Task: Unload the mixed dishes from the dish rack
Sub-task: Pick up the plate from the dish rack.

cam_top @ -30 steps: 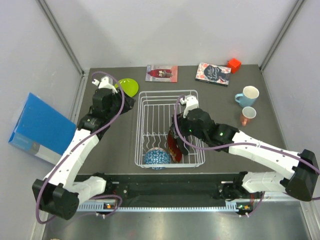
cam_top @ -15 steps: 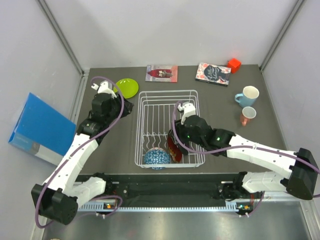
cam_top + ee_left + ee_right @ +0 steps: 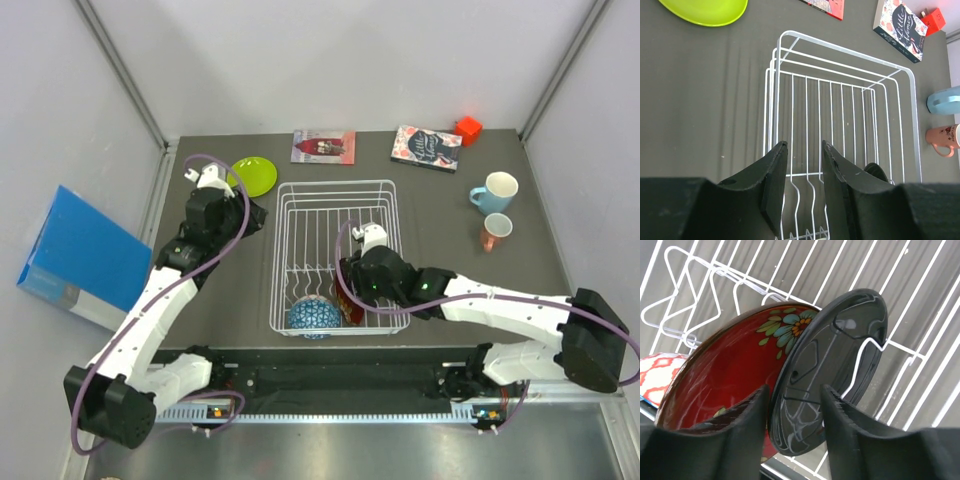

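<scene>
Partly behind R claw (image 3: 794,392): black plate (image 3: 840,340)

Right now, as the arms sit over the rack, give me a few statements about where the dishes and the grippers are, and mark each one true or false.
1. The lime green plate lies on the table, outside the dish rack. True.
2. The blue-patterned bowl stands on the table next to the light blue mug. False: it sits inside the rack, at its near end.
3. The right gripper has one finger on each side of the black plate. True.
4. The left gripper holds the small salmon-pink cup. False: its jaws are apart and empty at the rack's left side. The cup stands on the table right of the rack.
</scene>
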Robot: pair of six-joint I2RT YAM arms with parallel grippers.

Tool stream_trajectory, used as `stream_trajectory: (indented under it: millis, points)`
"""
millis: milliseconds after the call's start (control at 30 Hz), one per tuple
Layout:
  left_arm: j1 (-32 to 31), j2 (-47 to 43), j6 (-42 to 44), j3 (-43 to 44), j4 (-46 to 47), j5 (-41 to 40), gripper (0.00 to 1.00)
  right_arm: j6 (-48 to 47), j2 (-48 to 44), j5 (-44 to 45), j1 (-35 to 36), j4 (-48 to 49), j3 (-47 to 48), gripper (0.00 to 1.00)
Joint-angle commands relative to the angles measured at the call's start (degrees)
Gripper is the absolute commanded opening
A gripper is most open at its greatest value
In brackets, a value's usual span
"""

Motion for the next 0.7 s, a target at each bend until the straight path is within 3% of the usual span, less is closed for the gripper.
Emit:
stream_trajectory:
  millis: [0,100,267,433,667]
  points:
    - [-0.3,0.4,0.3,-0.8,2.2,-0.2,0.39,0.4,0.5,1.2,0.9,4.1,0.4,0.41]
    - [-0.3,0.4,0.4,-0.9,2.1,-0.4,0.39,0.0,0.6,1.5,1.2,4.1,0.7,0.33]
    - [-0.5,0.7,0.3,-0.9,2.2,-0.4,0.38,-0.8,-0.2,3.2,2.1,2.6,1.5,0.11]
    - [-0.8,1.0,0.1,-1.0,2.3,-0.3,0.38,-1.4,-0.8,6.6,4.2,-0.1,3.4,0.0]
    - [-1.2,1.3,0.0,-1.0,2.4,-0.2,0.38,-2.9,-3.3,13.5,9.0,-6.6,8.2,0.0]
